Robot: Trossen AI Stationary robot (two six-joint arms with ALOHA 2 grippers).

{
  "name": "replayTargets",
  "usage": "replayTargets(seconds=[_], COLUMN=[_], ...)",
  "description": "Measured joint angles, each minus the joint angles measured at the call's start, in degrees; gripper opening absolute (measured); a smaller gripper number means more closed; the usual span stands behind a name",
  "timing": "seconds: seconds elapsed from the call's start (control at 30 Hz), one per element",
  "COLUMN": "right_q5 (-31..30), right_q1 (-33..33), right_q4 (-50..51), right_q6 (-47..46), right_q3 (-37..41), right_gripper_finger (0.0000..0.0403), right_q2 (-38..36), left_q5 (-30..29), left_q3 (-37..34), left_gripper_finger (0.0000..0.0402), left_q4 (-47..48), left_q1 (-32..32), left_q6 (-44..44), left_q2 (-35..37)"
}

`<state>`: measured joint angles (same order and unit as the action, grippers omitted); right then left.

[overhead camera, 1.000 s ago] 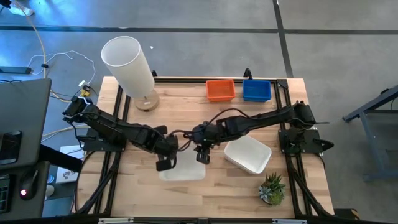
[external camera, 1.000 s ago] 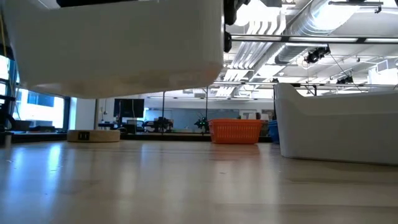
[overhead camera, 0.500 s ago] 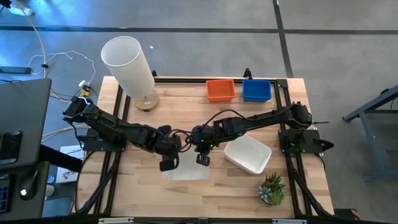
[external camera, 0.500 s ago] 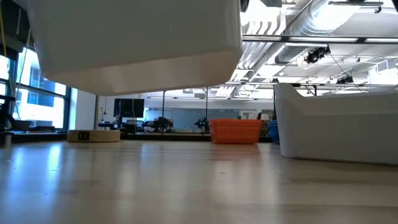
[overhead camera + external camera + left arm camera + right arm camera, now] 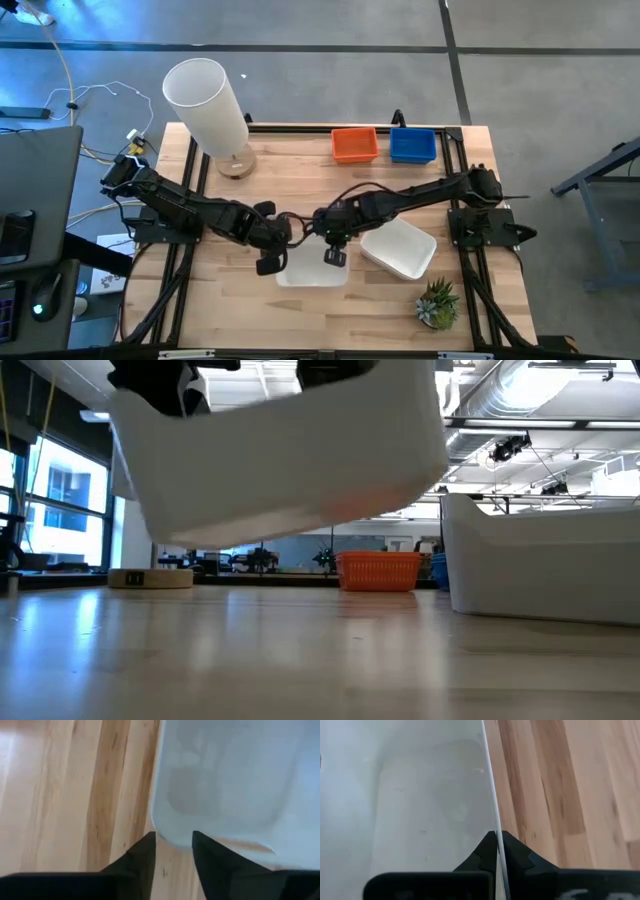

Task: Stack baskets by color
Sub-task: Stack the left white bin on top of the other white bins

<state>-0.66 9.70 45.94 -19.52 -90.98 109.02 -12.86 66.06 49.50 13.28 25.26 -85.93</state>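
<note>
A: Right wrist view first: the right gripper [image 5: 496, 851] has its jaws pinched tight on the thin wall of the white basket [image 5: 415, 795], one finger inside, one outside.

B: And the left gripper [image 5: 174, 851]?

A: Its jaws stand partly apart just off a corner of that basket. The rim is beyond the fingertips, not between them; it may have just let go.

B: Where is the basket?

A: Low view shows it off the table [image 5: 300, 660], tilted, filling the upper middle of the frame. From above it sits at lower centre, between the two grippers.

B: How will it handle?

A: Light, I'd judge, with a thin, smooth wall that could flex or slip. A pinch on one rim lets it hang and swing, hence the tilt. Holding mid-way along a long side, close to the top edge, looks soundest.

B: Contents?

A: The held basket looks empty inside. A second white basket [image 5: 399, 249] lies just right of it on the table, nothing visible in it. At upper centre of the high view an orange basket [image 5: 355, 145] and a blue basket [image 5: 412, 145] sit side by side; each may be a nested stack, but that can't be made out.
</note>
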Motion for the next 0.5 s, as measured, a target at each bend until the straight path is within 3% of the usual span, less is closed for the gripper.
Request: replayTargets(seconds=[0.2,0.5], right_q5=[-1.26,-8.82], right_q1=[0.38,1.79], right_q4=[3.66,11.52], right_q6=[-1.08,-2.75], right_q3=[0.07,0.07], right_gripper_finger=[0.0,0.0], right_q2=[-1.02,-5.7], left_q5=[3.75,3.2], left_q3=[0.0,-0.01], left_gripper_finger=[0.0147,0.0141], left_q4=[0.09,-0.06], left_q1=[0.12,1.53], left_q6=[0.04,0.02], left_q2=[0.04,0.8])
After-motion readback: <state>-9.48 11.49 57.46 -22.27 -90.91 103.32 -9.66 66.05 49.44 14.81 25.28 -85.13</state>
